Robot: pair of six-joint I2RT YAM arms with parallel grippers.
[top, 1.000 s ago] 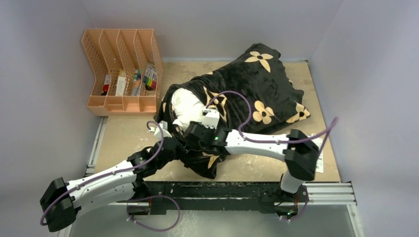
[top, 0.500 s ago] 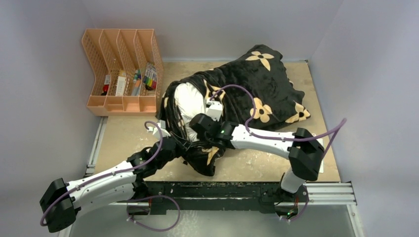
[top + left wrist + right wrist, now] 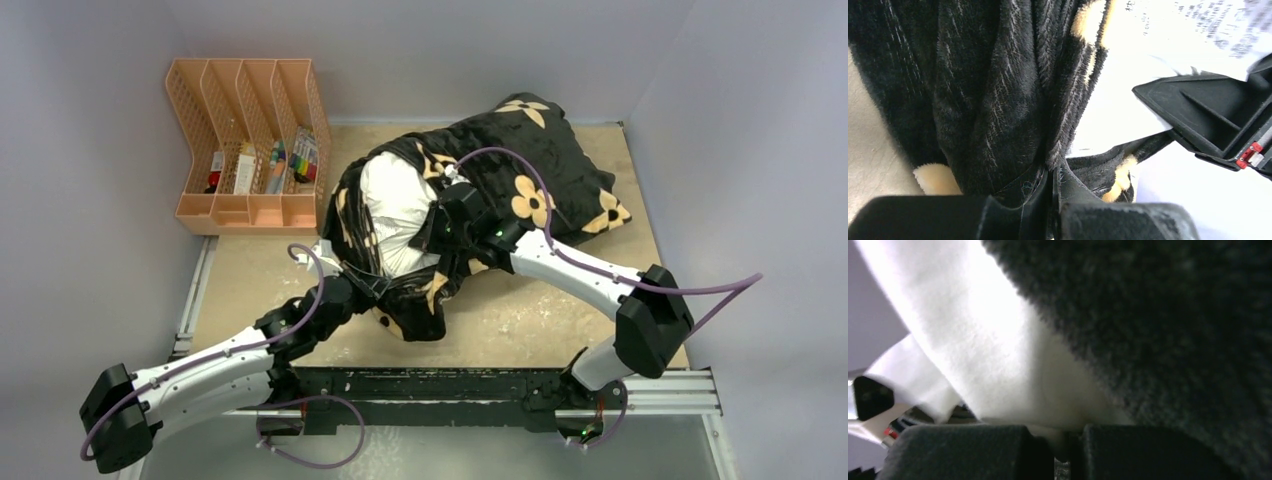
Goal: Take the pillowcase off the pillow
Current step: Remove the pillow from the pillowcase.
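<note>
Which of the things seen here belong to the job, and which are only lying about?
Job: black flowered pillowcase; white pillow.
Lying about: orange file rack; pens standing in it.

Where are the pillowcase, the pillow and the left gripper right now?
pillowcase (image 3: 585, 172), top external view, on black plush near its far right end.
pillow (image 3: 393, 200), top external view, on its bare white end outside the pillowcase.
left gripper (image 3: 1054, 181), left wrist view, between its fingertips, pinched on the pillowcase edge.
</note>
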